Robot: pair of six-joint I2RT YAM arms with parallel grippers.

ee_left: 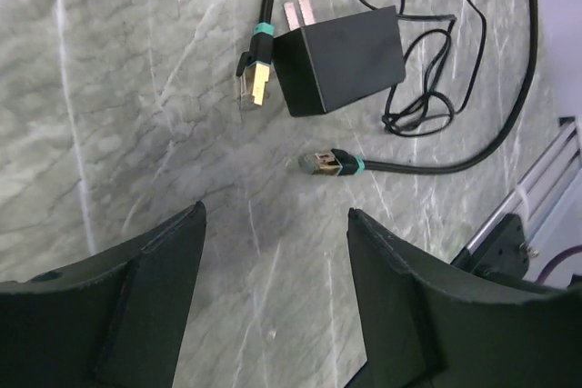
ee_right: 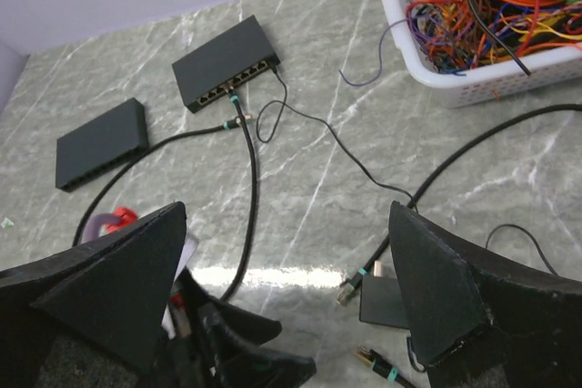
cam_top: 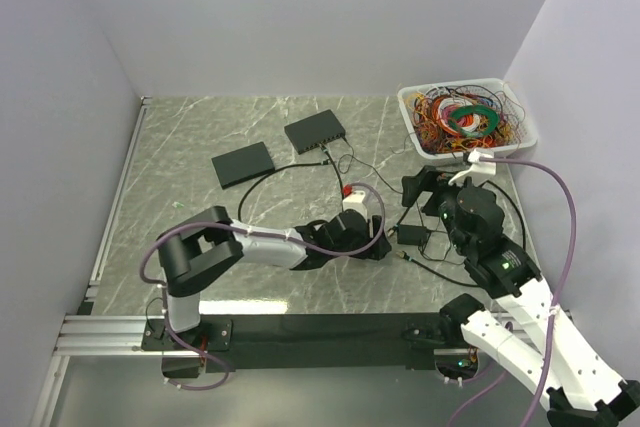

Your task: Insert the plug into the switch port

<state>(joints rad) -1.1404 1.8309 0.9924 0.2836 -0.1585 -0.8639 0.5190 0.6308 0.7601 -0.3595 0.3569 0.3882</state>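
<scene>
My left fingers (ee_left: 155,297) hang wide and empty over the gold-tipped, teal-banded black cable plug (ee_left: 323,163) lying loose on the grey marbled table (ee_left: 118,88). A twin plug (ee_left: 257,79) beside the black power adapter (ee_left: 344,56) invites a wrong grab, and closing off-centre could skid it. My right fingers (ee_right: 436,288) gape empty.

The basket (ee_right: 473,74) of wires runs off the right wrist view's top and right edges. The power adapter (ee_right: 380,302) sits partly behind a finger of the right hand (ee_right: 286,215). From above, the plug (cam_top: 404,258) is too small to read.
</scene>
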